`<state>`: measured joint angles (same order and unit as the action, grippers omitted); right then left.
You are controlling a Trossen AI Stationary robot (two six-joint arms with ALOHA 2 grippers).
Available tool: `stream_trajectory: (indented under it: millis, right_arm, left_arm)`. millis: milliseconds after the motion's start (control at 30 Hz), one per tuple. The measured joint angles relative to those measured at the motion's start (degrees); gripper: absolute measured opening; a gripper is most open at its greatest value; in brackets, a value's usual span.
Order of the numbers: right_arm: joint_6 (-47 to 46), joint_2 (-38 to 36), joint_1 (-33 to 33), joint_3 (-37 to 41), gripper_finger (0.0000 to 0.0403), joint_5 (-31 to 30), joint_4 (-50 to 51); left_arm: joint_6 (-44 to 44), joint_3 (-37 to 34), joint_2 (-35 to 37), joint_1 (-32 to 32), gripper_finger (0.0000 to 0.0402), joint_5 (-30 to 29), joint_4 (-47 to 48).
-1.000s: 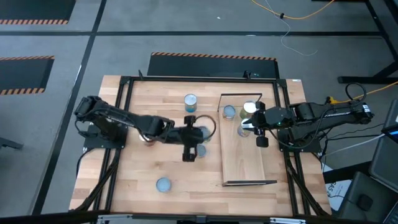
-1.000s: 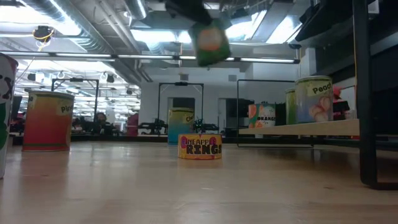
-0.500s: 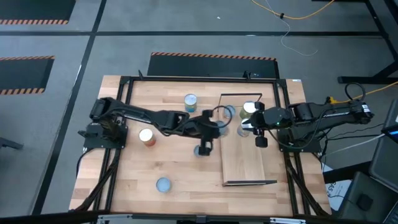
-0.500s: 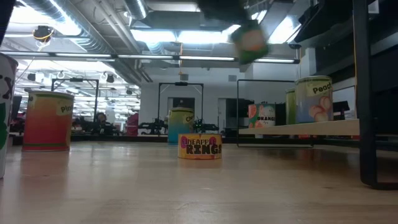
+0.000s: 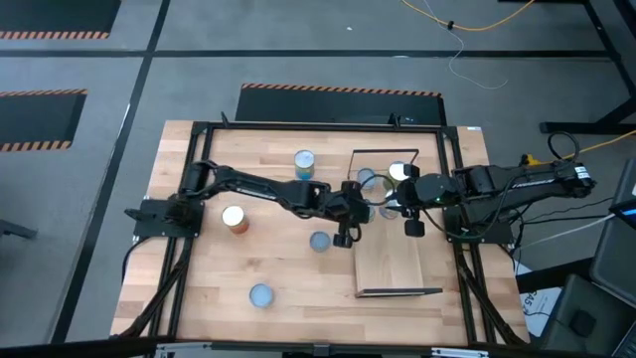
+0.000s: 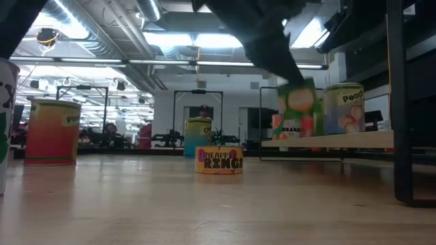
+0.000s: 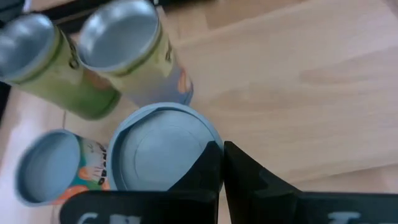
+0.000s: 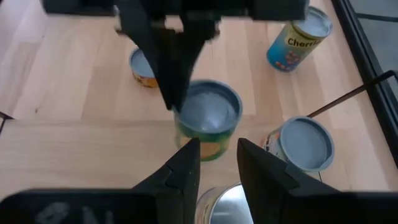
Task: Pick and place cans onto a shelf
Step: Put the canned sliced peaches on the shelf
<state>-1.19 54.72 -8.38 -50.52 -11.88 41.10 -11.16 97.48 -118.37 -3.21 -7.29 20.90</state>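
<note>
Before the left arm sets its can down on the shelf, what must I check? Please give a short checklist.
1. Left claw shut on the carried can's rim: ok.
2. Carried can fully over the shelf: cannot tell, it is at the edge.
3. Bare board free on the shelf: ok.
4. Gap to the neighbouring cans: cannot tell, very close.
5. Right claw, over the shelf, out of the way: cannot tell.
</note>
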Motion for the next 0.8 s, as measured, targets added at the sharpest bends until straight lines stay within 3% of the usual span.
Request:
stream_trajectory:
  millis: [300,800]
  right_arm:
    - [-0.04,-0.04,0.0,0.0,0.011,0.0,-0.1]
    - [-0.04,-0.06,0.0,0.0,0.011,0.0,-0.09]
  left_arm:
    - [0.09,0.25,-3.36,2.11,0.0,-0.02,-1.33]
    - [0.48,0.2,-3.23,2.57,0.0003,0.83,-2.44]
